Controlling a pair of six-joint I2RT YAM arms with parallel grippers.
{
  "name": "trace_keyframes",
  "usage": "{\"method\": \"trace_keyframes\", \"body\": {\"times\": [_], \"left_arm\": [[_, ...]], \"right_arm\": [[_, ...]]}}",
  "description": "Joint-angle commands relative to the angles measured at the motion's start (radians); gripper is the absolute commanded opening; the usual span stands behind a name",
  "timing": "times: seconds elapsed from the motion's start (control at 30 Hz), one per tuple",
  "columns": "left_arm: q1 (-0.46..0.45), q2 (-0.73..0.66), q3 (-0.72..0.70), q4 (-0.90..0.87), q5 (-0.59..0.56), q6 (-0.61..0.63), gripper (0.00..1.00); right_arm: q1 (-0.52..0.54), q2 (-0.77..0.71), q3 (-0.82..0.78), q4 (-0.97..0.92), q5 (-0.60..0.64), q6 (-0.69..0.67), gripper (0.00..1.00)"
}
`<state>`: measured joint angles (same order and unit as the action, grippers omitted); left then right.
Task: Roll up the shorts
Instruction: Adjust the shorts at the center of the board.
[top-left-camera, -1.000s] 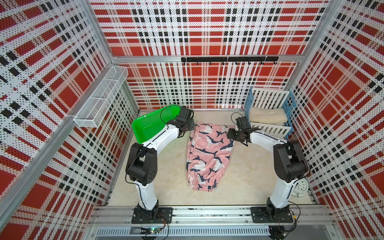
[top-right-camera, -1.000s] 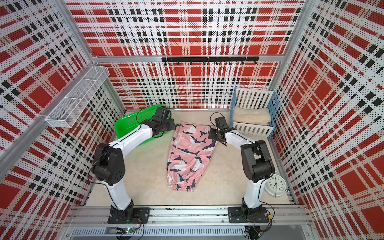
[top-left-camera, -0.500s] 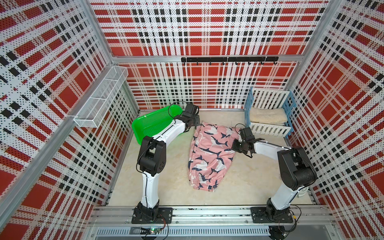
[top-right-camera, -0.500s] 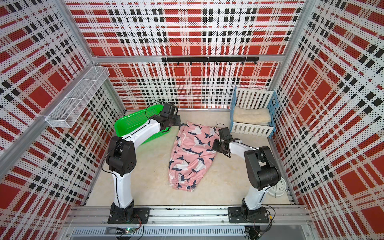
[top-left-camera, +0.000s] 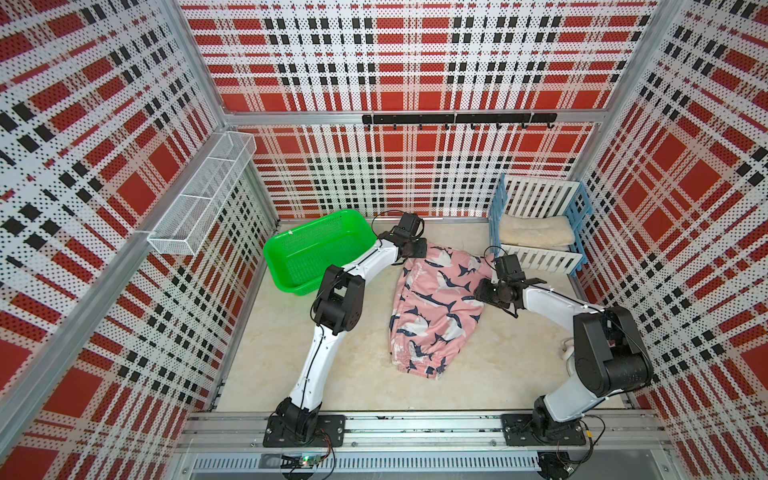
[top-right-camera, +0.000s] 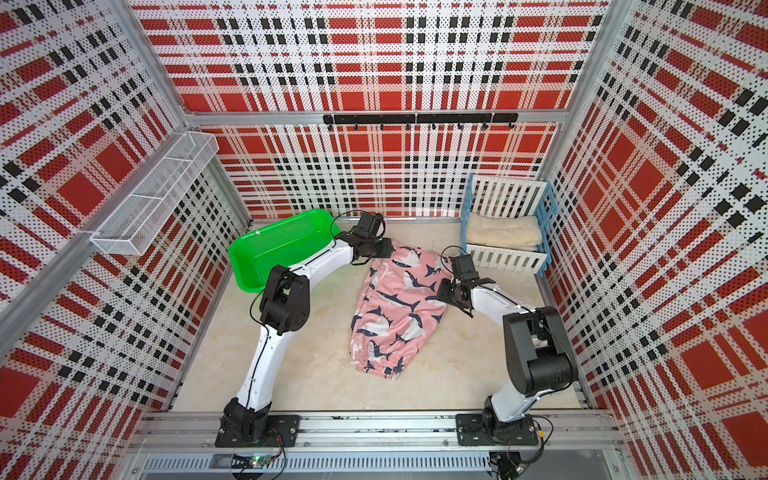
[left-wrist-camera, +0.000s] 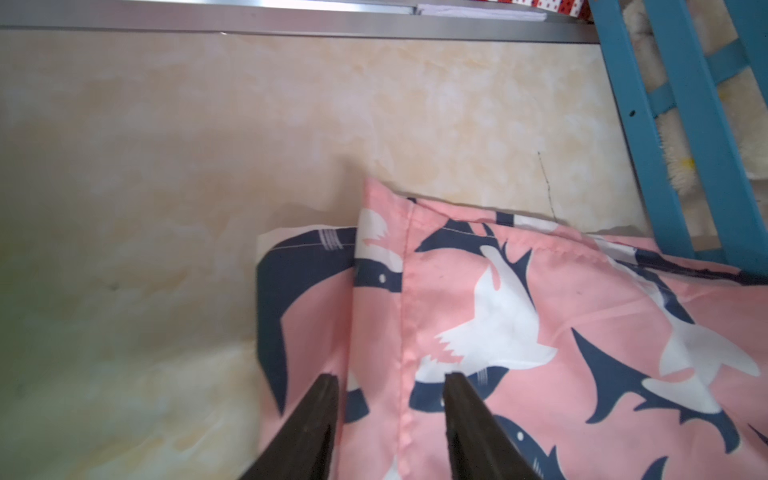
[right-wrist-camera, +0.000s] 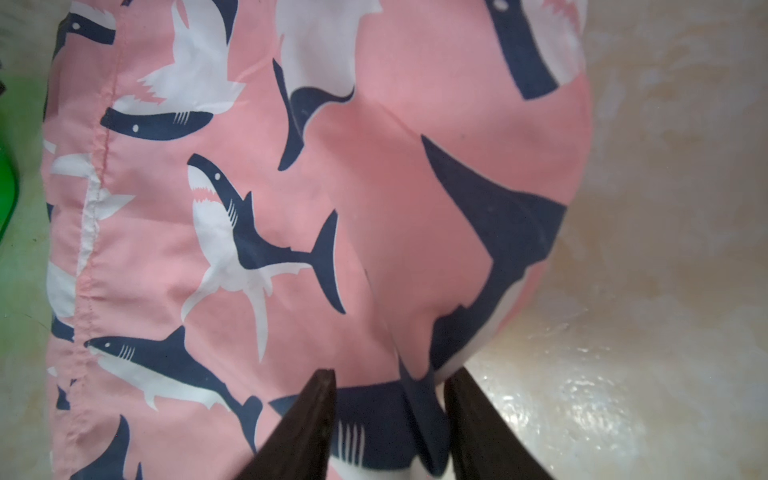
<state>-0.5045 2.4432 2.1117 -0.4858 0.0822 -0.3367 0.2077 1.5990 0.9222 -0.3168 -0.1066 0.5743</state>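
Wide beige table (top-left-camera: 340, 374) under me, and the shorts (top-left-camera: 432, 307) lie flat in the middle of it, between my two arms. The gathered waistband end points to my base rail and the hem end to the back wall. The green basket (top-left-camera: 307, 249) sits in the far left corner, just beside the shorts. The slatted rack (top-left-camera: 540, 257) sits in the far right corner with a folded towel (top-left-camera: 532, 232) on it.

Now my left gripper (left-wrist-camera: 388, 378) is down at the far left corner of the shorts, fingers (left-wrist-camera: 320, 411) parted, straddling the side seam. My right gripper (right-wrist-camera: 388, 374) is at the right edge of the shorts, fingers (right-wrist-camera: 469, 411) also apart, with a raised fold of fabric between them.
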Motion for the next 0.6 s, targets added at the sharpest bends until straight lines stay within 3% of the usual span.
{"method": "trace_keyframes", "body": {"times": [0.0,0.2,0.27,0.37,0.57], "left_arm": [[0.012,0.045,0.037,-0.005,0.055,-0.007,0.47],[0.014,0.086,0.075,-0.007,0.073,-0.013,0.42],[0.014,0.094,0.083,-0.007,0.080,-0.015,0.29],[0.012,0.082,0.085,-0.008,0.085,-0.015,0.01],[-0.006,-0.062,0.013,-0.006,-0.057,-0.016,0.00]], "right_arm": [[0.002,-0.058,-0.006,-0.033,0.023,-0.014,0.49],[0.002,-0.085,-0.005,-0.039,0.011,-0.006,0.47],[0.002,-0.095,-0.002,-0.043,0.006,-0.005,0.46],[0.002,-0.112,0.002,-0.057,0.014,-0.006,0.45],[0.002,-0.138,0.007,-0.074,0.019,-0.007,0.44]]}}
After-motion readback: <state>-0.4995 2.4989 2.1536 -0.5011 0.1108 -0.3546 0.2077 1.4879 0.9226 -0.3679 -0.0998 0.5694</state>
